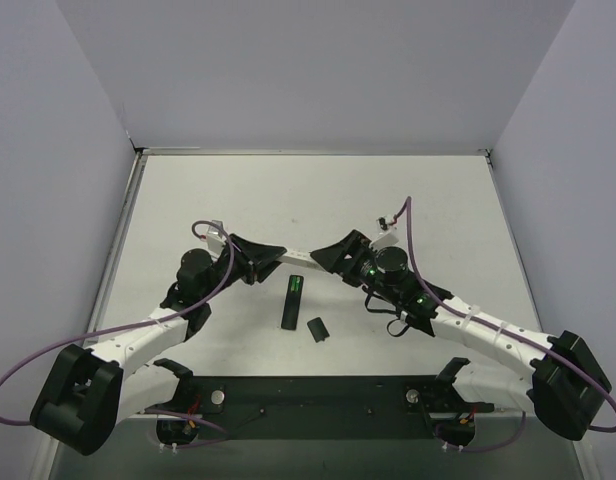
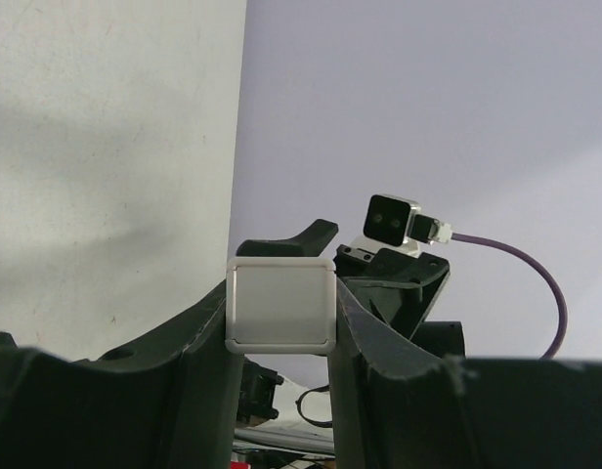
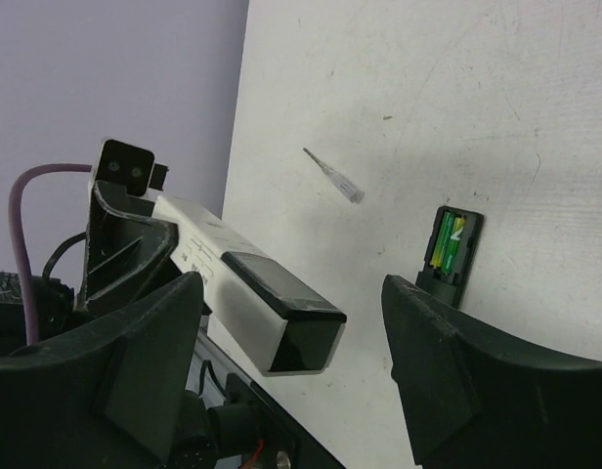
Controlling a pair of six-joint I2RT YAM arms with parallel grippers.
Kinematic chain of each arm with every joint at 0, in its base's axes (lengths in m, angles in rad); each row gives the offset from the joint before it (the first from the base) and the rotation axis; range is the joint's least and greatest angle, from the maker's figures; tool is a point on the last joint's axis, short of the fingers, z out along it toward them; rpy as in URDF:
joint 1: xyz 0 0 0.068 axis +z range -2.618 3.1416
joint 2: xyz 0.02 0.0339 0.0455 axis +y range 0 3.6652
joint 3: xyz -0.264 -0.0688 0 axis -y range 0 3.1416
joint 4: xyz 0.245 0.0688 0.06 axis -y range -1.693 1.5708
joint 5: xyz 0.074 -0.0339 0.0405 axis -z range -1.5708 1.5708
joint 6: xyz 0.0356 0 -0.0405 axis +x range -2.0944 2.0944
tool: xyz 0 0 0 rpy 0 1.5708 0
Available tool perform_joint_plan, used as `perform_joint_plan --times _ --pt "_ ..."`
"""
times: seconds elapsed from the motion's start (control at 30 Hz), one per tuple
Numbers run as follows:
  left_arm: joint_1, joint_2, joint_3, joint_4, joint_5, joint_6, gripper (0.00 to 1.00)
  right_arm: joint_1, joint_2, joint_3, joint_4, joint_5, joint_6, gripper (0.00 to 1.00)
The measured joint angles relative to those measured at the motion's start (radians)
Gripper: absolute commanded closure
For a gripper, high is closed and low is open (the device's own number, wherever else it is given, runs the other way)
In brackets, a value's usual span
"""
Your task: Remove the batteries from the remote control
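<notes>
The black remote control lies flat on the table between the arms, its slot uncovered, and the green batteries sit inside it. The right wrist view shows the remote control with the batteries beyond the right finger. A long white stick hangs above the table. My left gripper is shut on one end of it, the white stick's square end pinched between the fingers. My right gripper stands open around the white stick's other, black-capped end, with gaps on both sides.
A small black cover piece lies just right of the remote's near end. A thin needle-like pin rests on the table beyond the stick. A black base plate runs along the near edge.
</notes>
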Motion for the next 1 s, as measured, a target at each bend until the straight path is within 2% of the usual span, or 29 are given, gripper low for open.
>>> perform_joint_plan --times 0.13,0.17,0.23,0.27,0.3,0.33,0.37,0.4,0.43,0.53,0.73,1.0 --pt "0.000 -0.005 -0.006 0.017 -0.006 0.013 1.00 0.000 0.035 0.003 0.000 -0.008 0.048 0.51" --pt "0.000 -0.005 -0.011 0.017 -0.006 0.011 1.00 0.000 0.037 0.003 0.001 -0.011 0.056 0.62" --pt "0.000 -0.007 -0.016 0.015 -0.006 0.017 1.00 0.000 0.037 0.003 0.004 -0.014 0.064 0.76" --pt "0.001 -0.007 -0.017 0.014 -0.010 0.011 1.00 -0.001 0.037 0.003 0.009 -0.013 0.074 0.89" --pt "0.003 -0.008 -0.017 0.018 -0.014 0.003 0.84 -0.005 0.036 0.003 0.019 -0.014 0.085 0.96" --pt "0.006 -0.009 -0.017 0.023 -0.018 -0.007 0.75 -0.011 0.036 0.003 0.035 -0.016 0.092 1.00" --pt "0.009 -0.012 -0.016 0.027 -0.020 -0.020 0.67 -0.016 0.035 0.003 0.051 -0.019 0.100 1.00" --pt "0.011 -0.015 -0.015 0.034 -0.020 -0.025 0.52 -0.022 0.034 0.003 0.067 -0.024 0.106 1.00" --pt "0.012 -0.018 -0.010 0.036 -0.020 -0.019 0.47 -0.026 0.034 0.003 0.079 -0.030 0.102 1.00" --pt "0.010 -0.019 0.020 -0.020 0.007 0.072 0.41 -0.046 0.026 0.003 0.099 -0.051 0.055 1.00" --pt "0.003 -0.021 0.101 -0.183 0.103 0.274 0.35 -0.156 -0.003 0.012 0.072 -0.176 -0.066 1.00" --pt "0.003 -0.109 0.223 -0.472 0.135 0.548 0.36 -0.372 -0.014 0.091 -0.154 -0.342 -0.275 1.00"
